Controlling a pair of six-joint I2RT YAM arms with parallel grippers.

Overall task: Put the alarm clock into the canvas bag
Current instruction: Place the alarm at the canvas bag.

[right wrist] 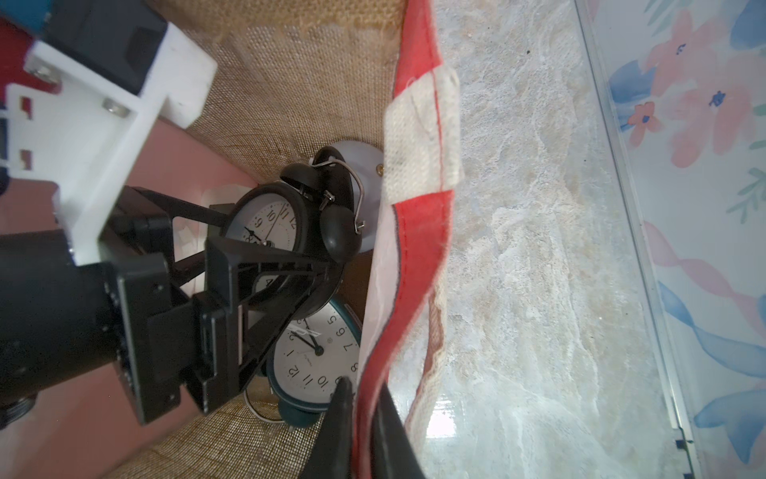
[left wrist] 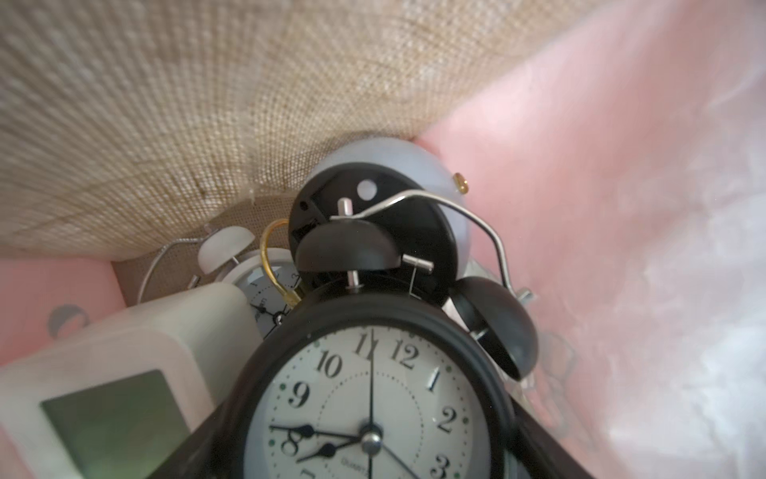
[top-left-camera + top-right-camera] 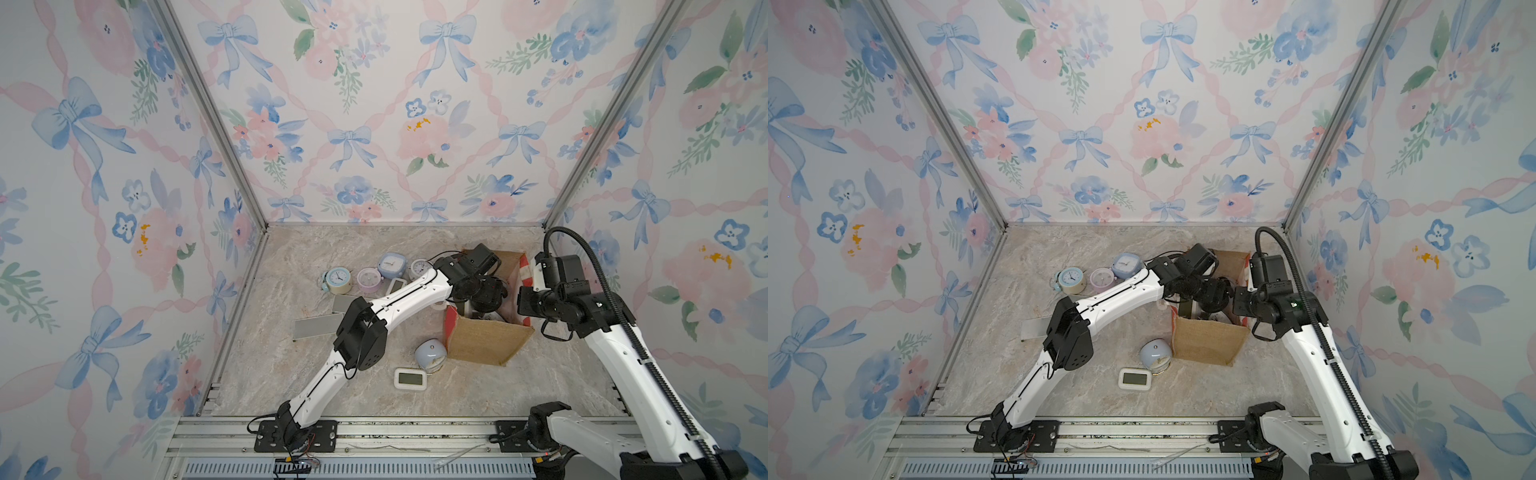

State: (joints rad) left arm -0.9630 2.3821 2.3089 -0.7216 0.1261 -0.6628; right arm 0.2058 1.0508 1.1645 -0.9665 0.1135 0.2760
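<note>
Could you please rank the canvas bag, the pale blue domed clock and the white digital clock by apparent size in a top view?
1. canvas bag, clearly largest.
2. pale blue domed clock.
3. white digital clock; these two look nearly alike, order unsure.

Tan woven burlap bag [image 3: 486, 340], red side panels, pink lining. Black twin-bell alarm clock [image 2: 364, 398], white dial, black numerals. Teal round clock [image 1: 319, 352], white face. Beige veined marble tabletop [image 3: 478, 390]. Floral wallpaper [image 3: 374, 124]: pink flowers, blue bows.

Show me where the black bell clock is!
In the right wrist view, the black alarm clock sits inside the canvas bag, on the right of the table, between the left gripper's jaws, over a teal clock.
</note>
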